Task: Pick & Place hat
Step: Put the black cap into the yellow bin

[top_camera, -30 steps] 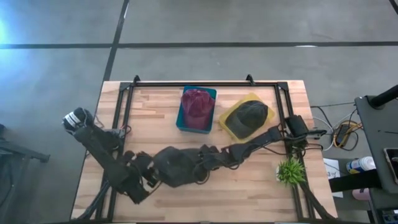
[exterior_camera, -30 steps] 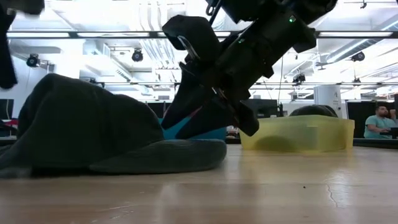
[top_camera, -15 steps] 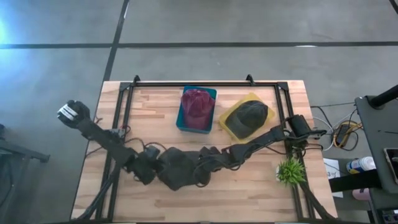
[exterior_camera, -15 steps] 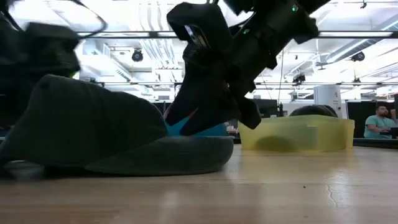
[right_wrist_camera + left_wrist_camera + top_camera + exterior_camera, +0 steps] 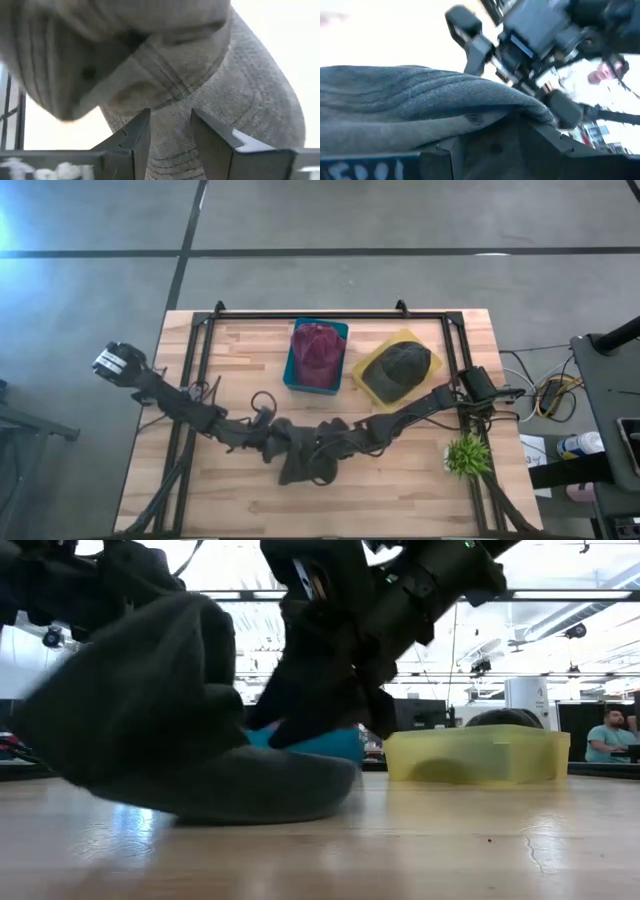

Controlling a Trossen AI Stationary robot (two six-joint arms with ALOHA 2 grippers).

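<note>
A dark grey cap (image 5: 298, 454) lies at the table's middle, near the front edge, between my two grippers. My left gripper (image 5: 262, 432) is at its left side, part open at the crown. My right gripper (image 5: 330, 446) is at its right side, part open around the brim. In the low view the cap (image 5: 150, 710) is tipped, crown raised and brim (image 5: 260, 795) on the wood. A maroon cap (image 5: 318, 350) sits in a blue bin (image 5: 292, 378), and an olive cap (image 5: 402, 366) in a yellow bin (image 5: 366, 394). My left gripper is at the grey cap's crown, by its left edge (image 5: 470, 117), coming level from the table's left. The cloth drapes over one dark finger (image 5: 495, 150); the other finger is hidden. That side of the cap (image 5: 120, 690) is raised off the table. My right gripper has the cap's brim (image 5: 170, 125) between its two fingers (image 5: 212, 137), coming from the table's right at a low slant. The brim's far part (image 5: 260, 795) rests on the table while the crown tips up beyond it.
A black frame (image 5: 320, 314) runs along the table's far edge and down both sides. A small green plant (image 5: 467, 455) stands at the near right. Cables and boxes (image 5: 550, 395) lie off the right edge. A person (image 5: 610, 735) sits far behind.
My left gripper has swung from the near left of the table rightward to the cap's crown. That side of the cap has been raised and the cap has bunched narrower, tipping up while the brim stays on the table in my right gripper.
</note>
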